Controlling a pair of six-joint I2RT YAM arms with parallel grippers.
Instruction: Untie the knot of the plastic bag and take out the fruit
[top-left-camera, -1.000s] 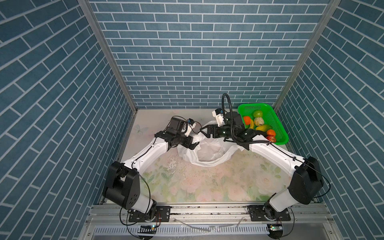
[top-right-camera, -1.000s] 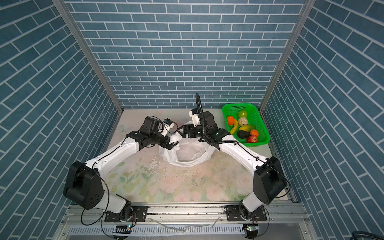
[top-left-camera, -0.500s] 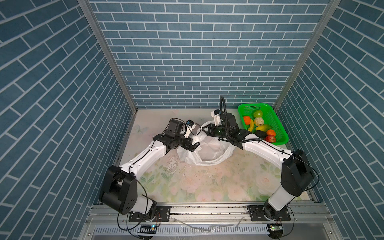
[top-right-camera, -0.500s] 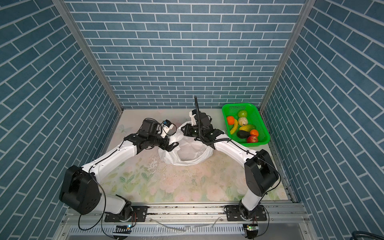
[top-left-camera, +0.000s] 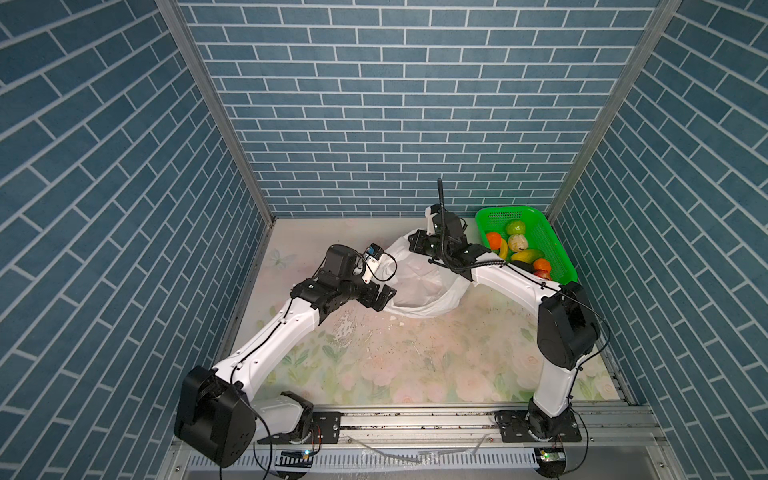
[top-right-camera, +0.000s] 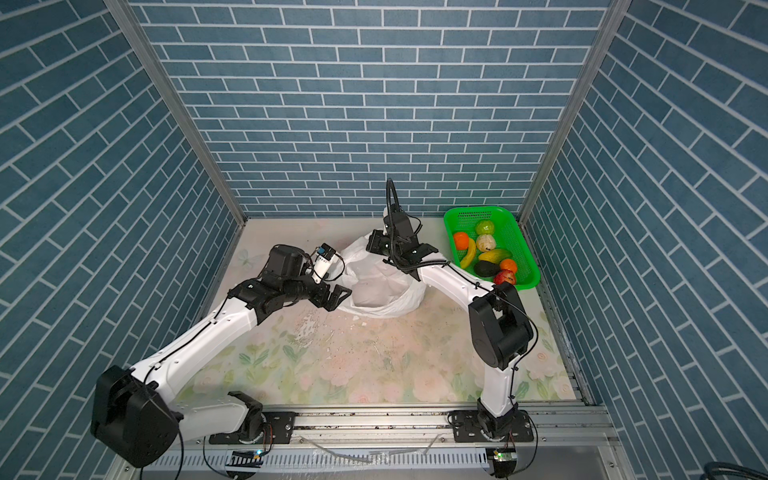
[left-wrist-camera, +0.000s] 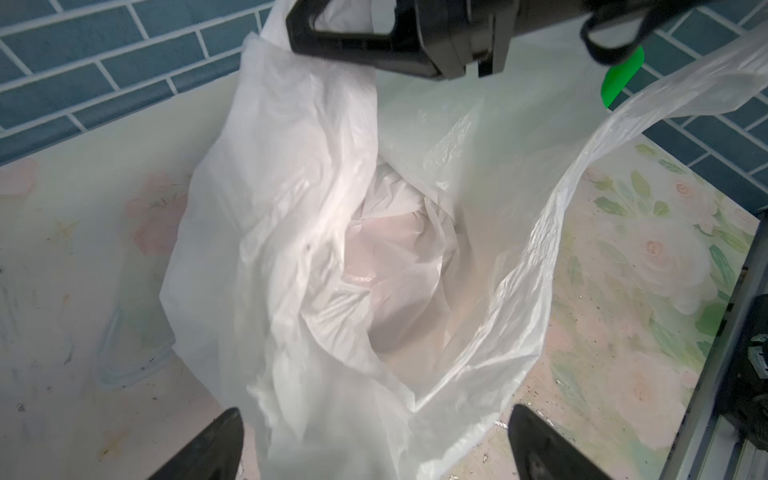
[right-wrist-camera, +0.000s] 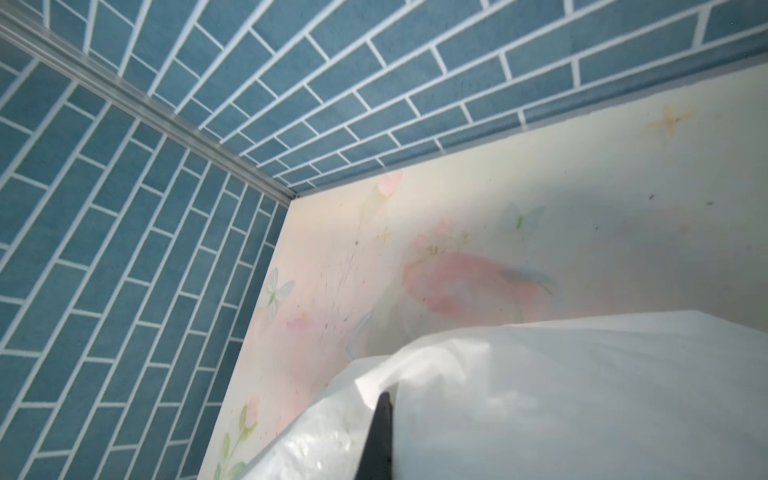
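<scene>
**Counter** (top-left-camera: 395, 365): floral surface, walled in blue brick on three sides. It carries everything listed below.

**Plastic bag** (top-left-camera: 419, 286): white, thin and crinkled, at the middle back of the counter between the two arms.
- Mouth wide open, and no knot is to be seen, so it is judged untied.
- Its far edge is lifted, most likely to keep the mouth open for a look or a reach inside.
- Contents: the left wrist view shows only crumpled folds (left-wrist-camera: 386, 257), with the counter's pink showing through. No fruit is visible inside.

**Basket** (top-left-camera: 548, 239): green, perforated, in the far right corner near the bag, behind the right arm.
- Contents: the fruit (top-left-camera: 517, 242), namely a green apple, two oranges, a banana, a pale bumpy one, a mango, an avocado and a small red one.
- All the fruit in view lies here, so the emptying looks finished.

**Right gripper** (top-left-camera: 412, 242): pressed together on the bag's far edge and holding it up.

**Left gripper** (top-left-camera: 385, 296): spread wide and holding nothing. It sits at the bag's near left edge and points into the mouth, a placement that suits checking the inside.
</scene>
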